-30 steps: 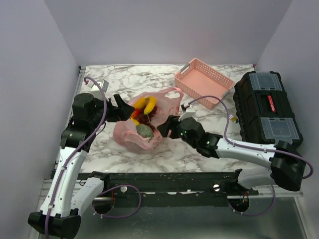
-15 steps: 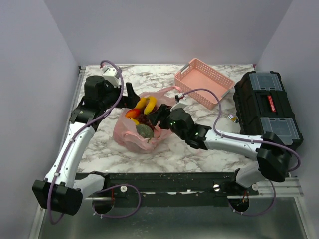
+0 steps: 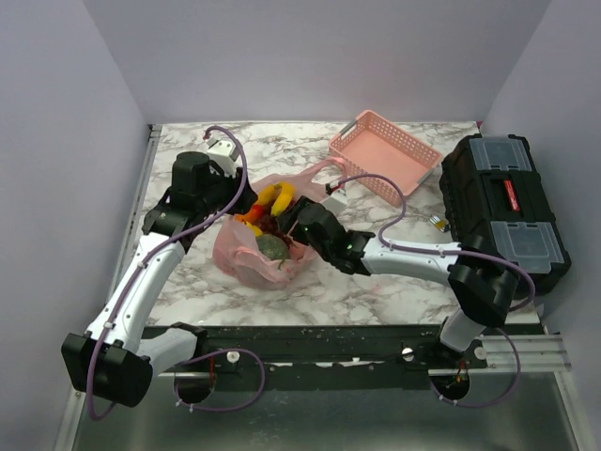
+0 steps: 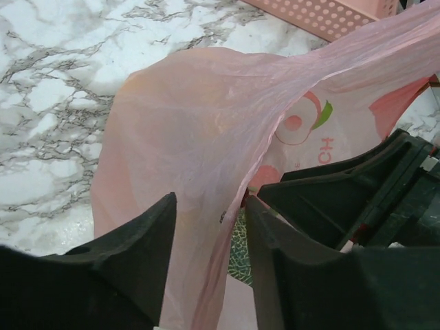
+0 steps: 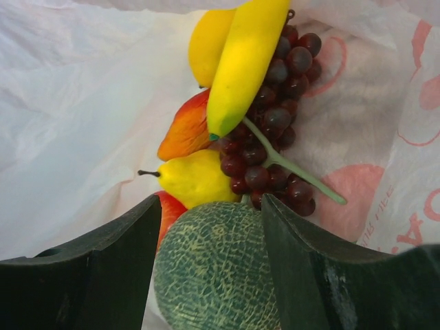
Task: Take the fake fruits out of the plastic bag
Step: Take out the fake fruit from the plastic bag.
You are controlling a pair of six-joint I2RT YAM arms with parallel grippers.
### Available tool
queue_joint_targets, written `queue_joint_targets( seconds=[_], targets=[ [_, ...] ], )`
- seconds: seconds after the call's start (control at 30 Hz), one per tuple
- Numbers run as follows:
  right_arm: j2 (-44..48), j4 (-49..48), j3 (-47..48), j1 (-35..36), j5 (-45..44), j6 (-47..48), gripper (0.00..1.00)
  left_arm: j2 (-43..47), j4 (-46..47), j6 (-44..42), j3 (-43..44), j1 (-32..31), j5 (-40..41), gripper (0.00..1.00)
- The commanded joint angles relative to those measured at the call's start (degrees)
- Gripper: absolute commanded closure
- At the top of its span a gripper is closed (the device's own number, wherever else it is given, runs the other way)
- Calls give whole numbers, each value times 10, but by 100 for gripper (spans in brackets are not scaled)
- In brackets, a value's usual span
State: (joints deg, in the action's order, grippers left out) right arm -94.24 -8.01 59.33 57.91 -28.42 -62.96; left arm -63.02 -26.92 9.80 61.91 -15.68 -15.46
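Plastic bag (image 4: 185,137) film between down-tilted left claw (image 4: 210,203)

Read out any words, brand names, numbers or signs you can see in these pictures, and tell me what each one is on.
"CH": red letters lying sideways on the plastic bag, beside a printed fruit emblem. The rest of the word is lost in the folds.
More red print on the bag, in the right wrist view: creased and cut off, unreadable.
Red label on the black toolbox: too small to read.
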Motion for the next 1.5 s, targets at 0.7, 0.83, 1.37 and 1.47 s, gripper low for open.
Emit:
queue_joint_targets(
  seconds=[0.7,0.83,1.37,1.47],
  targets=[
    [-152,-45,107,-6,-124,48,30,-12,34,55,-13,-38,-107,100],
    [-169,-53,117,-15,-130,54,32,-17,33,59,-12,-39,-112,100],
    [-176,-93,112,-43,-110,134,72,-17,30,60,-10,-39,-107,100],
    [-159,-117,89,-43,-101,149,81,-17,30,61,-10,-40,-109,100]
  ],
)
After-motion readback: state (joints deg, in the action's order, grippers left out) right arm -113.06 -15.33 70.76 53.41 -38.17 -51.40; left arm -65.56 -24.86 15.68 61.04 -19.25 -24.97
